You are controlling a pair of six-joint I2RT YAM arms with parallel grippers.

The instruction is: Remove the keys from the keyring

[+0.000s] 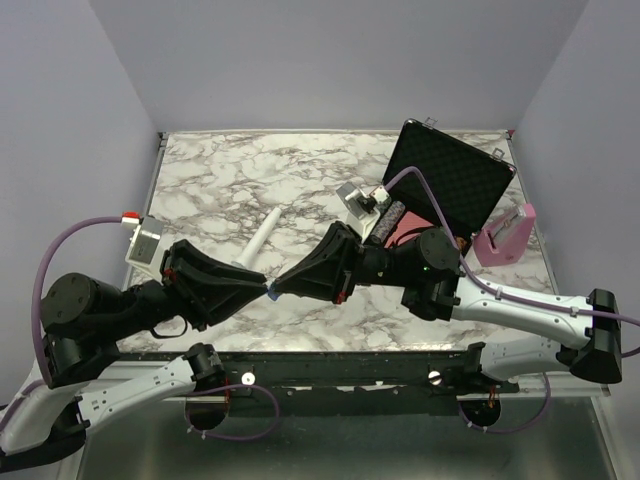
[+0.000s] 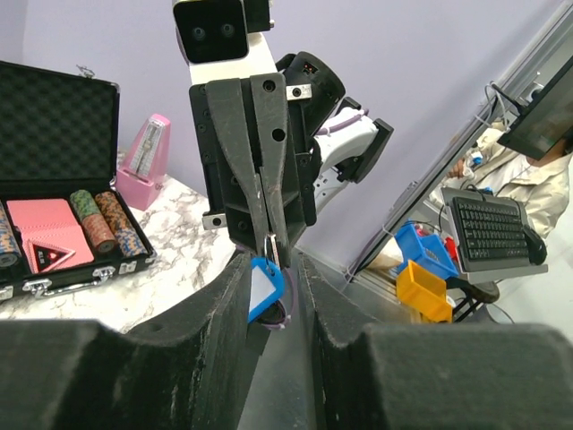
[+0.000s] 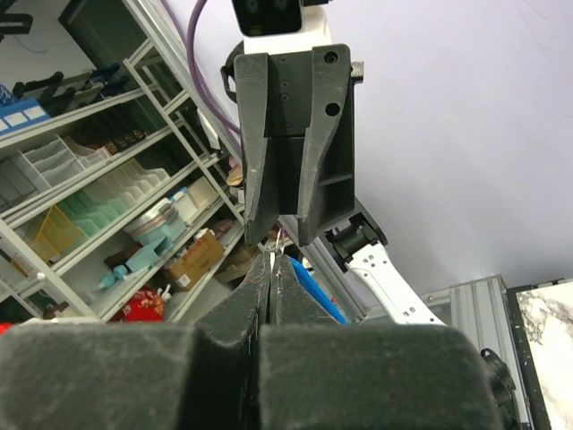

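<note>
Both grippers meet tip to tip above the table's front middle. My right gripper is shut on the keyring, a thin silvery loop pinched at its fingertips. The key's bright blue head hangs from the ring and lies between my left gripper's open fingers, leaning on the left finger. A speck of blue shows where the tips meet in the top view. In the right wrist view the blue head sits just right of my shut right gripper, with the left gripper open above it. The blade is hidden.
A white stick-like tool lies on the marble table behind the left arm. An open black case with poker chips stands at the back right, with a pink metronome beside it.
</note>
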